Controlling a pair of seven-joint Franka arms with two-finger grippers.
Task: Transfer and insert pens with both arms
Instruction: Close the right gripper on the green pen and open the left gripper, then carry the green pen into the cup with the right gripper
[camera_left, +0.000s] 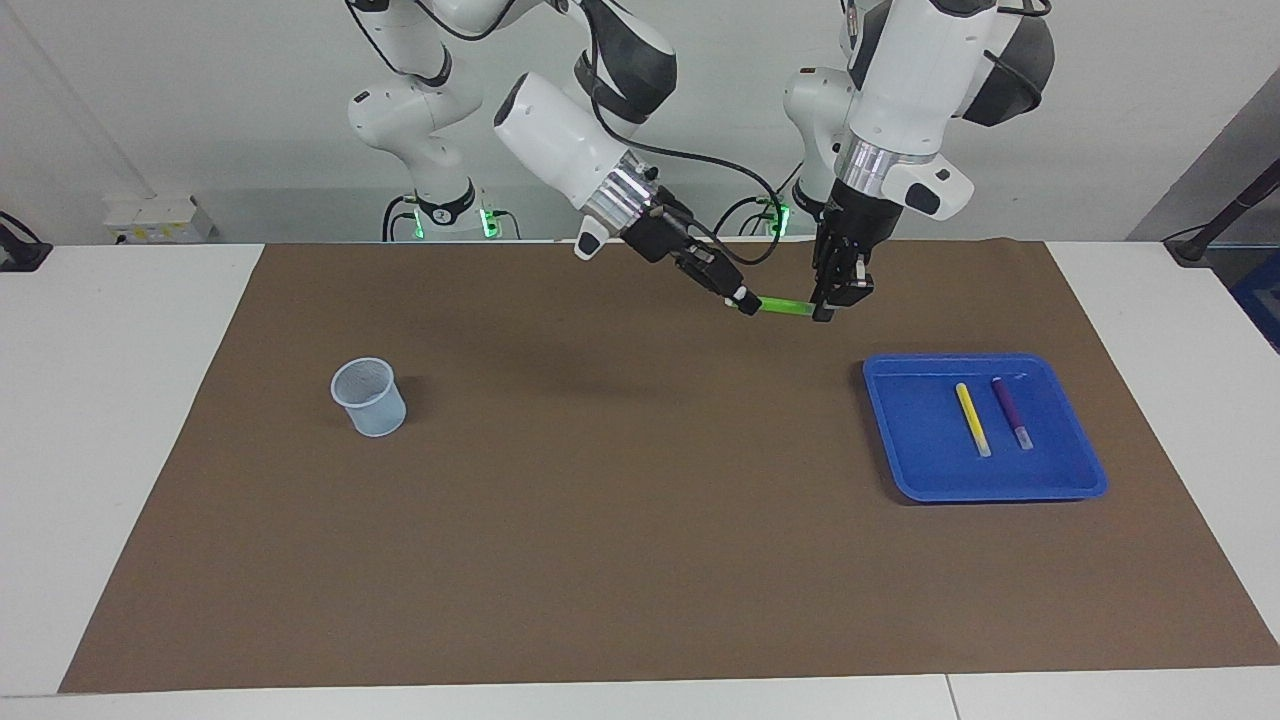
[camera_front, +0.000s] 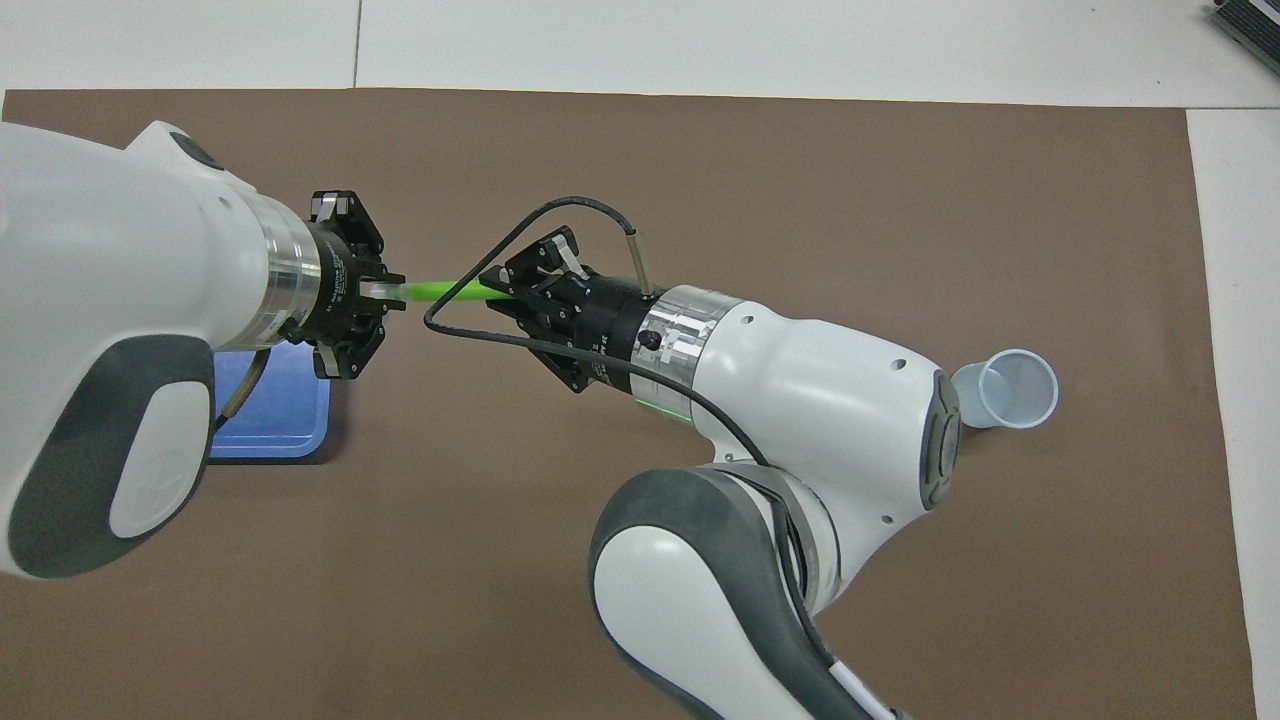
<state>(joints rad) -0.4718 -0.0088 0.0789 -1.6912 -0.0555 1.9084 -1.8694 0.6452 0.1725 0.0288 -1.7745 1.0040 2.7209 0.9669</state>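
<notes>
Handover in mid-air, judging by what I see. Green pen (camera_left: 783, 306) is held level above the brown mat (camera_left: 620, 560), between the two grippers. Left gripper (camera_left: 822, 312) is clamped on the pen's pale cap end, pointing down over the mat near the blue tray (camera_left: 900, 440). Right gripper (camera_left: 745, 303) reaches in slantwise and is closed tight on the other end. So both have hold of the one pen; neither has let go.

Progress, as I read it: early. No pen is in the cup (camera_left: 369, 397) yet; it stands upright toward the right arm's end of the table, well apart from the handover. Yellow pen (camera_left: 972, 419) and purple pen (camera_left: 1011, 412) lie side by side in the tray, not touching, untouched. Left to do: release by the left, carry to the cup, insert, then two more rounds.

Green pen looks straight, slim, bright, translucent at the left gripper's end.
</notes>
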